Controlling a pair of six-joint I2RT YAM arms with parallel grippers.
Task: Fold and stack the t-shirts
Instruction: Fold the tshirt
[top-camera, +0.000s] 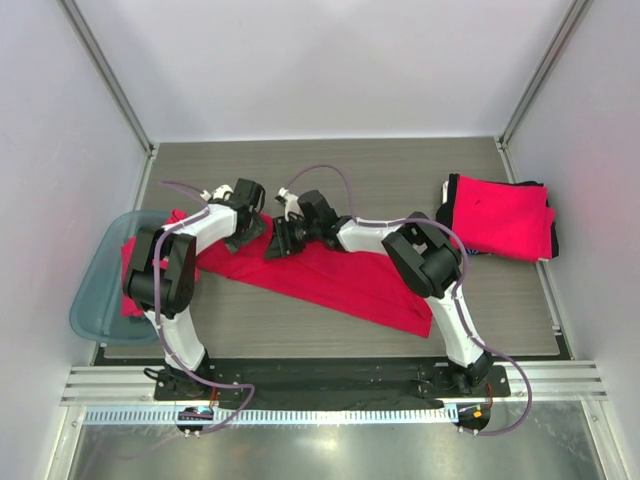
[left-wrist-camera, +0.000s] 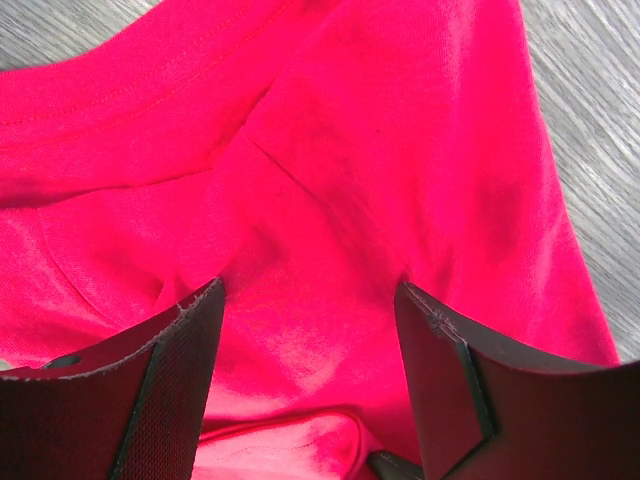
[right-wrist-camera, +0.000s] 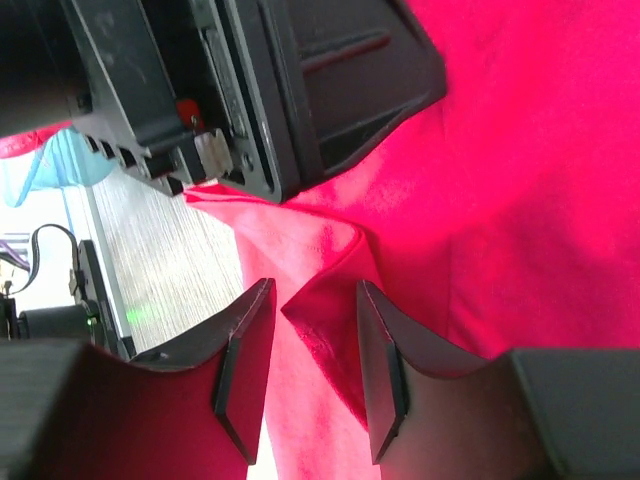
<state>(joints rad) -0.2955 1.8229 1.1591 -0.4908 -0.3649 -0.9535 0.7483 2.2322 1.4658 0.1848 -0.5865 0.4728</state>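
Observation:
A red t-shirt lies crumpled across the middle of the table, its left end reaching a bin. My left gripper is low over its upper left part, with the jaws wide open over the cloth; the gripper holds nothing. My right gripper is right beside it, also open, with a folded corner of the red shirt standing between its fingers, not pinched. A folded red t-shirt lies at the back right.
A blue-grey plastic bin sits at the left table edge with red cloth in it. The left gripper's black body fills the top of the right wrist view, very close. White walls enclose the table.

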